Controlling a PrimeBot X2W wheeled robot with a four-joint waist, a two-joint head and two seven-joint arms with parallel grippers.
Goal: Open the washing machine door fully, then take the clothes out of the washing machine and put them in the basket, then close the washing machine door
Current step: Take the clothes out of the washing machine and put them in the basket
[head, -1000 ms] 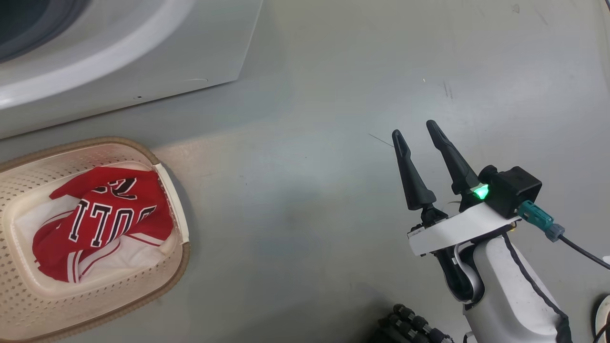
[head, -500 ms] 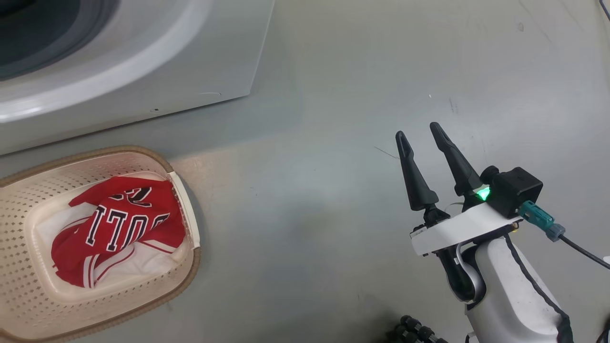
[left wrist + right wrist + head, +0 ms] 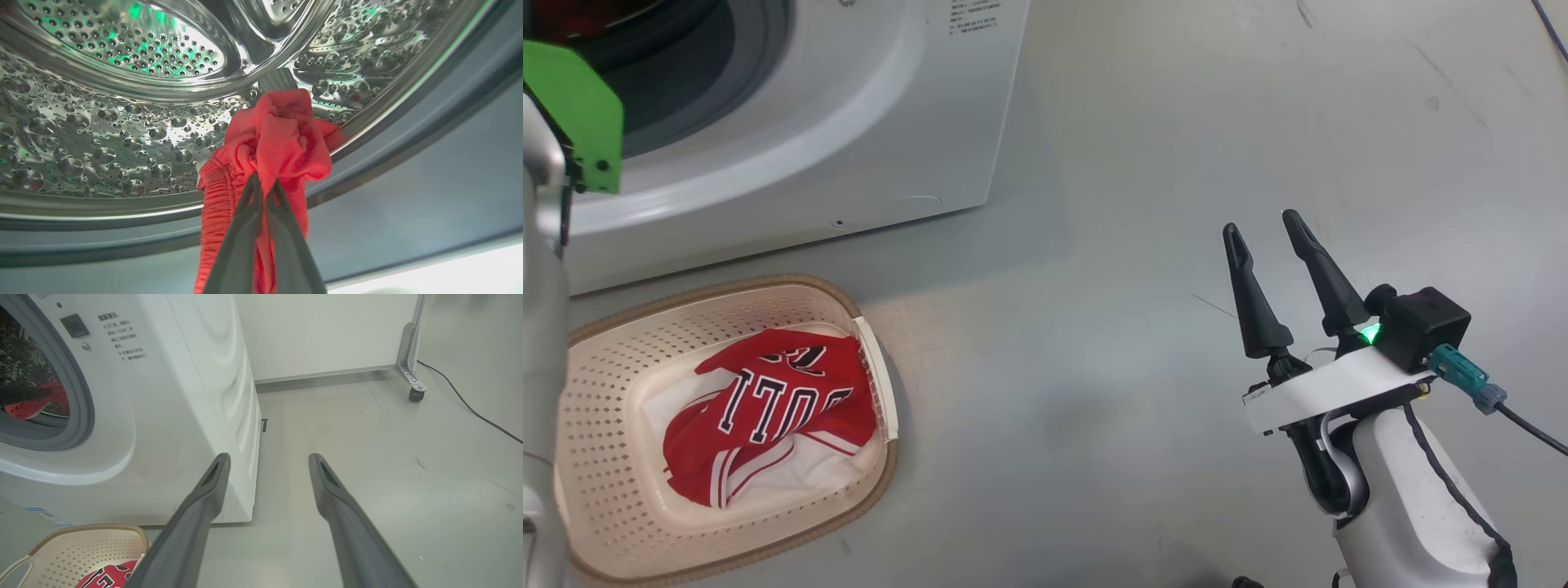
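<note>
In the left wrist view my left gripper (image 3: 263, 183) is shut on the plain red garment (image 3: 282, 139), which hangs bunched over the lower lip of the steel drum (image 3: 122, 122). The same garment (image 3: 36, 402) shows inside the white washing machine (image 3: 171, 396) in the right wrist view. Below the machine (image 3: 849, 122) the cream basket (image 3: 596, 457) stands on the floor with the red-and-white jersey (image 3: 776, 400) in it. My right gripper (image 3: 1263, 223) hovers open and empty over the floor to the right, well away from both. The washing machine door is out of view.
My left forearm (image 3: 539, 327), with a green part on it, runs up the head view's left edge toward the drum opening. A white panel on a caster (image 3: 414, 394) and a black cable (image 3: 470, 410) lie behind the machine on the grey floor (image 3: 1094, 327).
The head camera has tilted, so machine and basket sit lower and further right. My left forearm has come into the picture at the left edge. The right gripper stays open.
</note>
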